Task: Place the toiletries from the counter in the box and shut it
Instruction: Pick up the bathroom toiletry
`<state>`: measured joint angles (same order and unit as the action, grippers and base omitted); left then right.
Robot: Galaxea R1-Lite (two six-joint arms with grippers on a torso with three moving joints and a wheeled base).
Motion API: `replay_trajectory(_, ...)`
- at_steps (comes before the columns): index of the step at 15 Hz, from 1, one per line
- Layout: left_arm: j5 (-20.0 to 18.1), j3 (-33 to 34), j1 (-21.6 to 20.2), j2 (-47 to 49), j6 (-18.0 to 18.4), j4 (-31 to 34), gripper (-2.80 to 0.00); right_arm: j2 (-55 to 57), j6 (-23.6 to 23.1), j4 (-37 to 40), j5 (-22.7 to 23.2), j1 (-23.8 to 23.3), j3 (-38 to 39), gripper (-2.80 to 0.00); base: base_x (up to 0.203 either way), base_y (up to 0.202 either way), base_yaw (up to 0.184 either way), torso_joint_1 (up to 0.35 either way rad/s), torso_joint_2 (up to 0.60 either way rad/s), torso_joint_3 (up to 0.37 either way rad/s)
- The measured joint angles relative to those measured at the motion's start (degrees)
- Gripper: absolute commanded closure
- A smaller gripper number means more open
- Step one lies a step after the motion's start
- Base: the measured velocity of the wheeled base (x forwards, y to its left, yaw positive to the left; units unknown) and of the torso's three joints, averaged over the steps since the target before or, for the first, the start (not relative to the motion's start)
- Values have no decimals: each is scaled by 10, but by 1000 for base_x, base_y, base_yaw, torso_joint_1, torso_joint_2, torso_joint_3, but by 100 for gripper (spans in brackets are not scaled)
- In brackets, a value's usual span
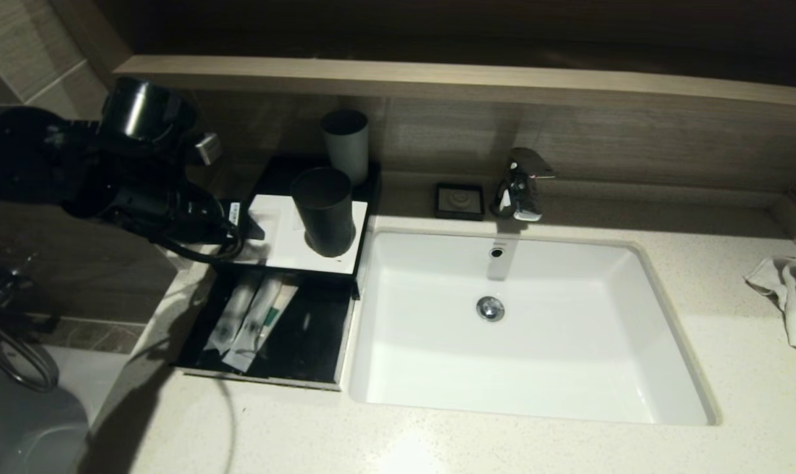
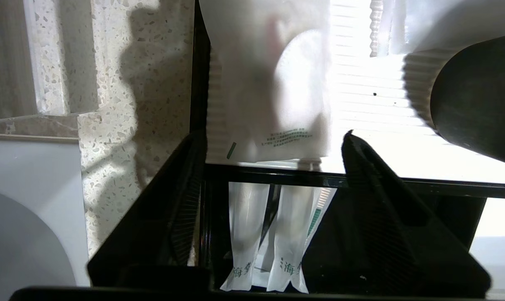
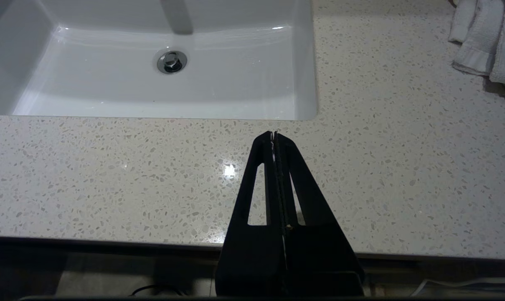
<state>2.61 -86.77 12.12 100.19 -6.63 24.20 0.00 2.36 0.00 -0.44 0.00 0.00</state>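
Note:
The black box (image 1: 366, 197) stands left of the sink with its drawer (image 1: 318, 342) pulled out. Two long translucent packets (image 1: 249, 322) lie side by side in the drawer (image 2: 210, 217), one (image 2: 292, 234) with a green label. The small squarish packet with the round pad (image 2: 273, 92) lies on the box's white top panel (image 2: 381, 125). My left gripper (image 2: 273, 136) hangs open at that packet's near edge and grips nothing; in the head view the left gripper (image 1: 251, 230) is at the left side of the top panel (image 1: 286, 243). My right gripper (image 3: 274, 134) is shut and empty over the counter (image 3: 110, 167).
A dark cup (image 1: 323, 210) stands on the white panel, close to my left fingers (image 2: 373, 200), with a grey cup (image 1: 345, 145) behind it. A small black dish (image 1: 460, 201) and the faucet (image 1: 519, 184) sit behind the sink (image 1: 661, 342). A white towel (image 1: 793, 296) lies far right.

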Motion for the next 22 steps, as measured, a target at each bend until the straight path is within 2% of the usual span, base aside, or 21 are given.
replay_trajectory(22, 3, -16, 0, 35, 1, -1, -280, 0, 0, 0, 0, 0, 0, 0, 0, 0, 0, 0, 0, 0)
